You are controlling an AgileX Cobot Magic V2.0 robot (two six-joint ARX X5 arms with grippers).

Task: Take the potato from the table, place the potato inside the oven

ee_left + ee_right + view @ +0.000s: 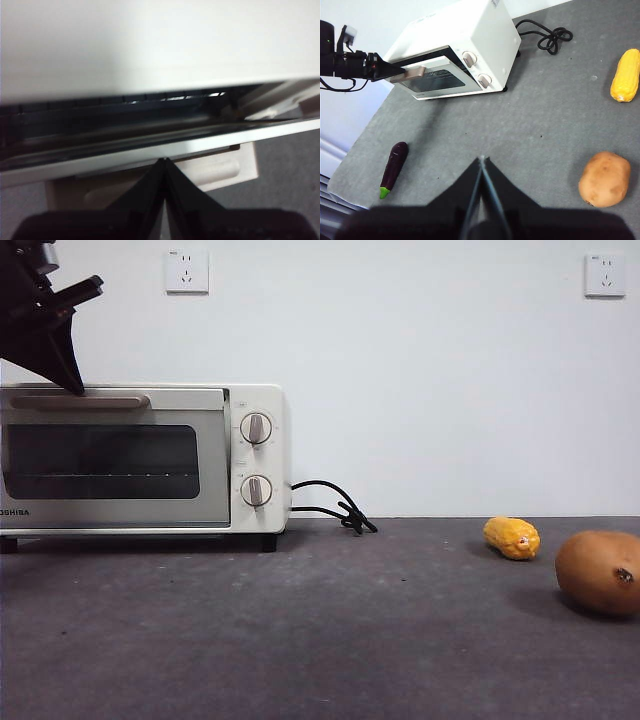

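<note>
The potato (600, 572) (605, 179) lies on the table (320, 640) at the far right, untouched. The cream oven (255, 455) (465, 35) stands at the left. Its door (150, 150) is open a crack at the top, showing a dark gap. My left gripper (72, 385) (164, 161) (385, 71) is shut, its tip at the door's top edge just above the bar handle (80, 400) (210, 172). High over the table's middle, my right gripper (481, 160) hangs shut and holds nothing, well away from the potato.
A yellow corn cob piece (512, 537) (626, 75) lies behind the potato. The oven's black cord (335, 508) (547, 35) trails from its right side. A purple eggplant (394, 167) lies near the table's edge, in front of the oven.
</note>
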